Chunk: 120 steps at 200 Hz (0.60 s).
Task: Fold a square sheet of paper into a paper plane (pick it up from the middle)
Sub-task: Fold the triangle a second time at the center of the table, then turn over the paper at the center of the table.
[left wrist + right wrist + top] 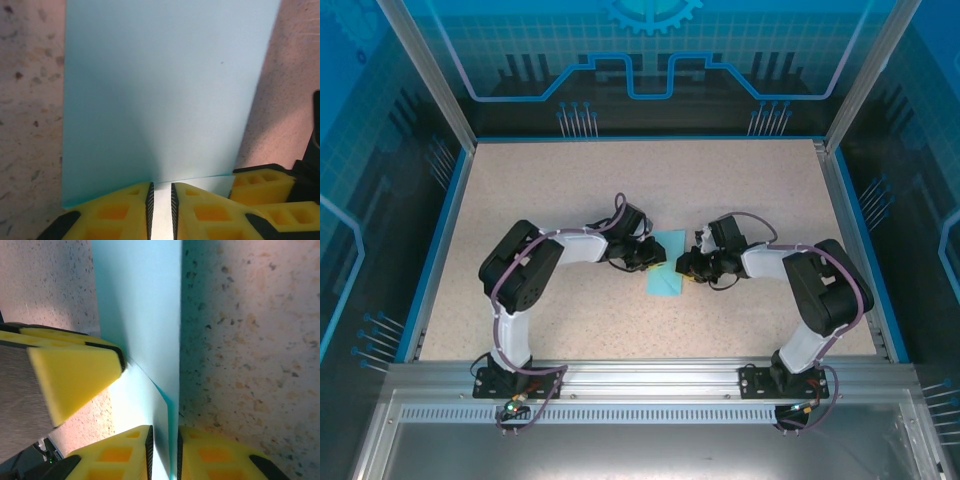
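Between the two arms, near the middle of the speckled beige table [570, 190], the thin light-cyan square sheet of paper [666, 276] is seen from the top camera, lying as a fairly wide, upright rectangle. Its side edges are covered by the black-and-yellow left gripper [647, 257] and the matching right gripper [687, 266], which meet it from opposite sides. The fingertips are too small there for their gaps to be judged.

From the left wrist, the sheet [165, 90] is cut off by the top of the frame and lies flat on the table [30, 100]. The left gripper [161, 212] is set at its near edge, the yellow fingers [115, 210] parted by only a narrow slit in which pale paper is seen. Whether the sheet is pinched or merely lies beneath cannot be told. The right gripper's yellow fingers [262, 186] are partly seen at the lower right, just beside the sheet's corner.

From the right wrist, the sheet [145, 315] is seen as a strip running down into the slim gap of the right gripper [163, 455]. A raised layer is visible near the fingers, its lower end hidden. A firm clamp cannot be confirmed. A blurred yellow finger [75, 375] of the left gripper is seen at the sheet's edge.
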Tool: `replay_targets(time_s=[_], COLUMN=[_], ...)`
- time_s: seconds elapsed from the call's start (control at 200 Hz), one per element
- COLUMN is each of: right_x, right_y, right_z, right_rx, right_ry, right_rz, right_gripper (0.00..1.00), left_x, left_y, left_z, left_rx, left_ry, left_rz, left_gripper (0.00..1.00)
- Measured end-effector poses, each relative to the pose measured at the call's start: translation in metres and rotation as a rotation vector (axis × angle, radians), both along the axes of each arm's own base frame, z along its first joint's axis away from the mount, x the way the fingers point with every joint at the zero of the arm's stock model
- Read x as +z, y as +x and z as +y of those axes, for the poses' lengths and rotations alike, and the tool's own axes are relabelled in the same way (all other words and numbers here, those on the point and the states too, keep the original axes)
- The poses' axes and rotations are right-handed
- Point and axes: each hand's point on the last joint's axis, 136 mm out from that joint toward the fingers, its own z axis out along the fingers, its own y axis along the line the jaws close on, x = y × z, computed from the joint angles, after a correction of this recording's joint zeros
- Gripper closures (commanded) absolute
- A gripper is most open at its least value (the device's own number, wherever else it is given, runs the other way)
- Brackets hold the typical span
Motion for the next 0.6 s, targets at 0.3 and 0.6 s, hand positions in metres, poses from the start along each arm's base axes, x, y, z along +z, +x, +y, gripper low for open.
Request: replay_targets(time_s=[0.3, 0.6], right_x=[0.000, 0.027], right_y=[-0.001, -0.001], right_z=[-0.002, -0.008], right_rx=[0.012, 0.022], right_ry=[0.006, -0.021], right_rz=[-0.016, -0.066], right_gripper=[0.89, 0.92], left_x=[0.040, 0.071], left_y=[0.009, 0.007], left_z=[0.018, 0.051], left_rx=[0.072, 0.161], left_ry=[-0.021, -0.003], left_rz=[-0.085, -0.166], left_gripper=[0.75, 0.75])
